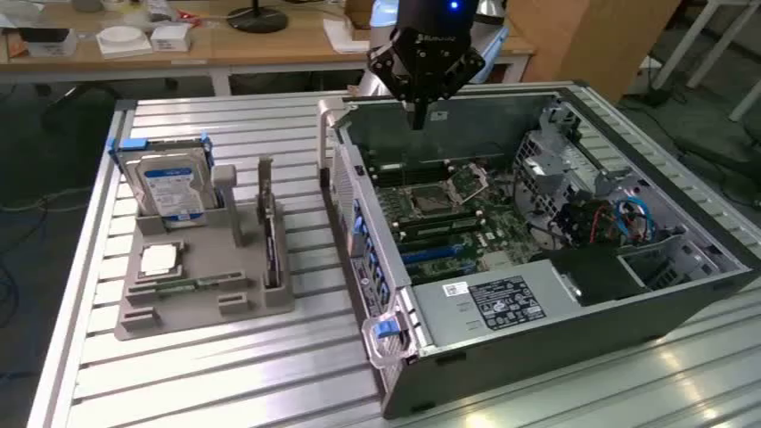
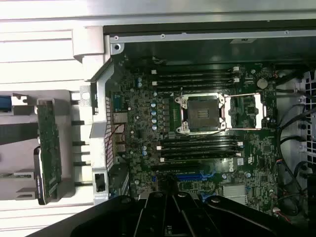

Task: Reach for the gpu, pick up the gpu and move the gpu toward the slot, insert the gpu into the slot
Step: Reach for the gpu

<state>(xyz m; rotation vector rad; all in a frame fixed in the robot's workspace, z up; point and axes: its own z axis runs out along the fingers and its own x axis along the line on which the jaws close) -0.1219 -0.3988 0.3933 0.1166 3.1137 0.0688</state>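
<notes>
One slatted metal table (image 1: pixel 214 125) carries all of the hardware. In the exterior view its largest item is the open computer case (image 1: pixel 666 294), which lies on its side and takes up the table from the centre out to 3 o'clock. The green motherboard (image 1: pixel 476 223) lies flat on the case floor. A silver power supply (image 1: pixel 500 303) with a white label sits at the 6 o'clock end of the board.

At 9 o'clock from the case, well apart from it, stands a grey parts tray (image 1: pixel 202 312). A hard drive (image 1: pixel 170 183) with a blue-white label stands upright in the tray's 12 o'clock compartment.

The gripper (image 1: pixel 419 120) hangs at 12 o'clock over the case, above its far wall, and points straight down. Its fingers are drawn together to a narrow tip with nothing between them. It touches no part.

The gpu (image 1: pixel 273 245) stands on its long edge in a narrow channel along the tray's 3 o'clock side, just beside the case wall but not touching it. In the wrist view the green circuit-board back of the card faces the camera.

The slot (image 2: pixel 190 176) is a blue connector strip on the motherboard, between the memory banks and the power supply. No card is seated in it. The square processor socket (image 2: pixel 202 112) lies at 12 o'clock from the slot in the exterior view, with its retaining frame folded open.

The card and the blue strip are well apart, with the case wall between them.
</notes>
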